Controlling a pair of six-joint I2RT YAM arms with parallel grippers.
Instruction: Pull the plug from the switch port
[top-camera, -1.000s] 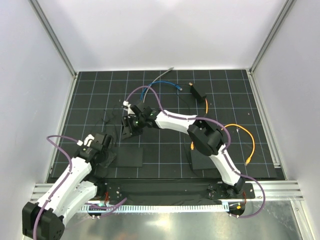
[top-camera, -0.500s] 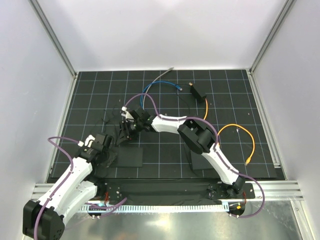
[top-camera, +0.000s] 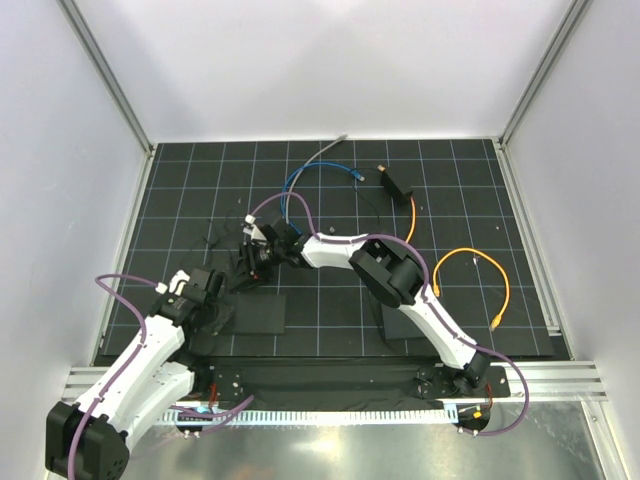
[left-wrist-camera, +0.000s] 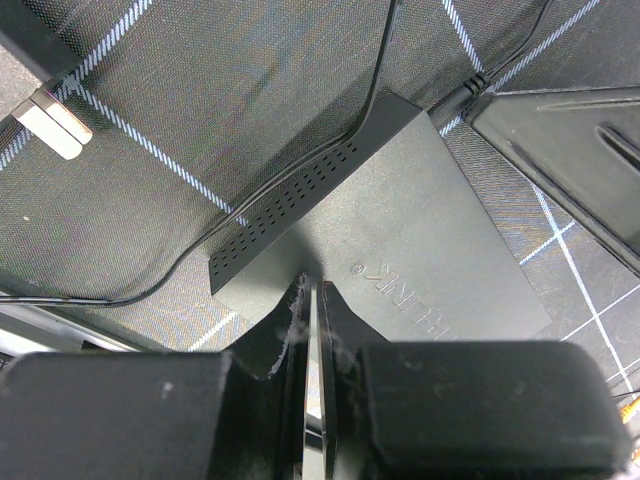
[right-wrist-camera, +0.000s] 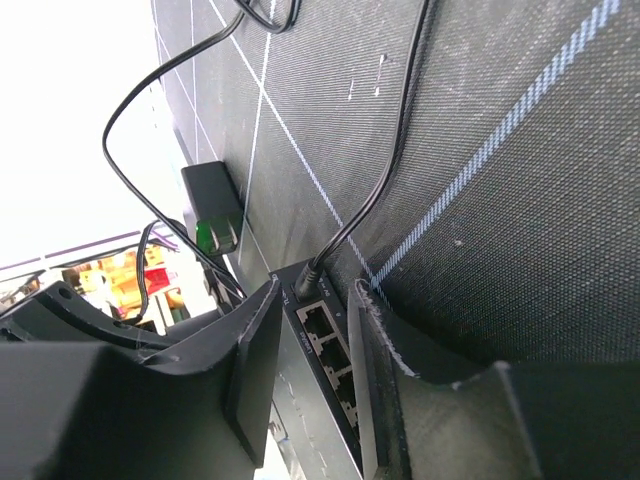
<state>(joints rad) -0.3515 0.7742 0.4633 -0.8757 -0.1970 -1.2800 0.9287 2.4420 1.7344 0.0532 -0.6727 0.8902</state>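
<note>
Right pincer straddles the switch, spread; left pincer pressed together. Its ports look empty and the orange cable lies well apart, so the pull seems done.

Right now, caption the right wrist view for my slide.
Right gripper straddling the black switch, ports facing camera, black cord plugged beside them.

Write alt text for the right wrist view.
The right gripper straddles one end of a small black switch, a finger on each side; the ports in view look empty. A thin black cable plugs in at the switch's corner, and a black adapter lies beyond on the gridded mat.
</note>
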